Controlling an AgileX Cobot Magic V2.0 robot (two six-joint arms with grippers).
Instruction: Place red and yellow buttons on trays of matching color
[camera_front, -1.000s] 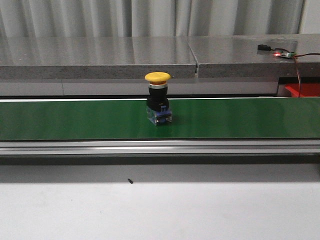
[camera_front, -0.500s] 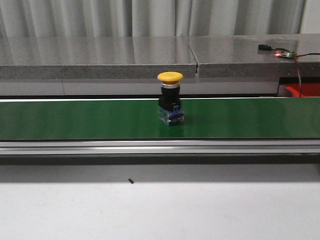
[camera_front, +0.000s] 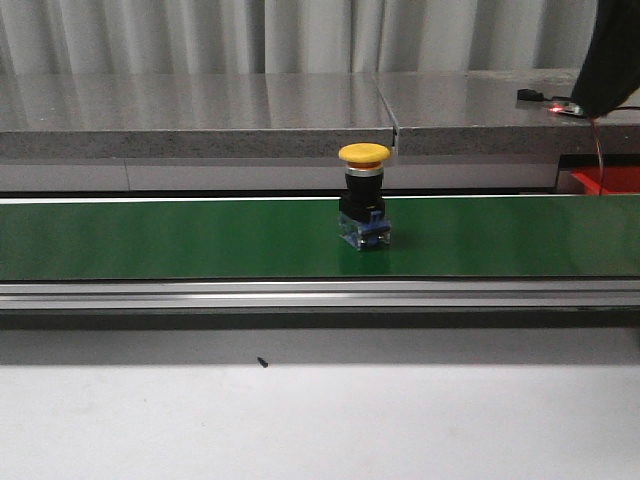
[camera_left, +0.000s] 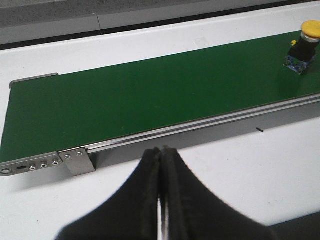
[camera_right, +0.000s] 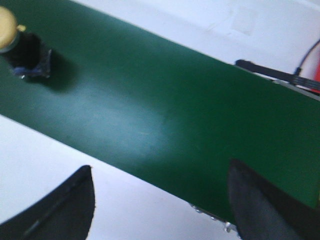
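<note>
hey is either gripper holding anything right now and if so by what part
Nothing is held. The left gripper is shut on nothing, the right gripper is open, and the yellow button stands alone on the belt.

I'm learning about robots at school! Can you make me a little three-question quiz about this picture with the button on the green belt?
1. True or false: the yellow button stands upright on the green belt.
2. Which hand is shut with its fingers pressed together?
A. the left hand
B. the right hand
C. both hands
3. Fill the gap: the bit of tray showing at the far right of the front view is coloured ____.

Key
1. True. It stands on its base, cap on top, and no hand touches it.
2. A. The left hand is closed and empty; the right hand is spread wide over the belt.
3. Red.
</note>
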